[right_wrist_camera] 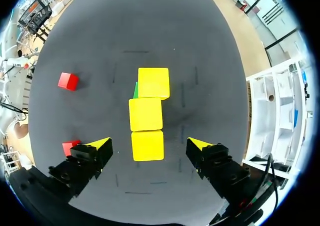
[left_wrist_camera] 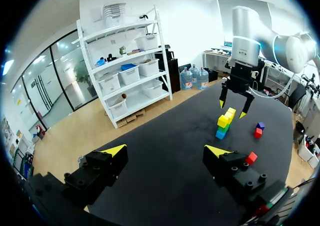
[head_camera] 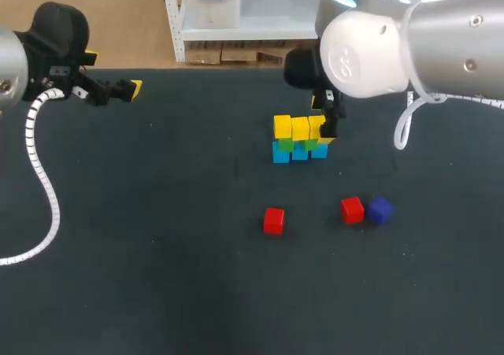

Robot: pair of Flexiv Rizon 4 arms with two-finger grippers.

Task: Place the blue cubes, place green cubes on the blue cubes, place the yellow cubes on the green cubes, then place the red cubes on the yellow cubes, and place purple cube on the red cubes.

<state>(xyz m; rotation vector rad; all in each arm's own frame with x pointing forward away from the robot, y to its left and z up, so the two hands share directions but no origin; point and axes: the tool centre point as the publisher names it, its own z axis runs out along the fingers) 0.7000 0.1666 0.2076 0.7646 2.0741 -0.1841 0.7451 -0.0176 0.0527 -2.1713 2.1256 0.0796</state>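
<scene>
Three blue cubes (head_camera: 299, 153) lie in a row on the dark table (head_camera: 157, 253), with green cubes (head_camera: 286, 144) on them and three yellow cubes (head_camera: 300, 127) on top. My right gripper (head_camera: 326, 128) hangs open just above the row's right end. In the right wrist view its fingers (right_wrist_camera: 100, 145) straddle the nearest yellow cube (right_wrist_camera: 147, 145) without touching it. Two red cubes (head_camera: 273, 220) (head_camera: 352, 209) and a purple cube (head_camera: 380, 210) lie nearer the front. My left gripper (head_camera: 118, 90) is open and empty at the far left.
The left wrist view takes in the stack (left_wrist_camera: 225, 123) from afar, with my right gripper (left_wrist_camera: 233, 105) over it and a red cube (left_wrist_camera: 251, 157) nearer. The table's far edge (head_camera: 236, 69) runs just behind the stack.
</scene>
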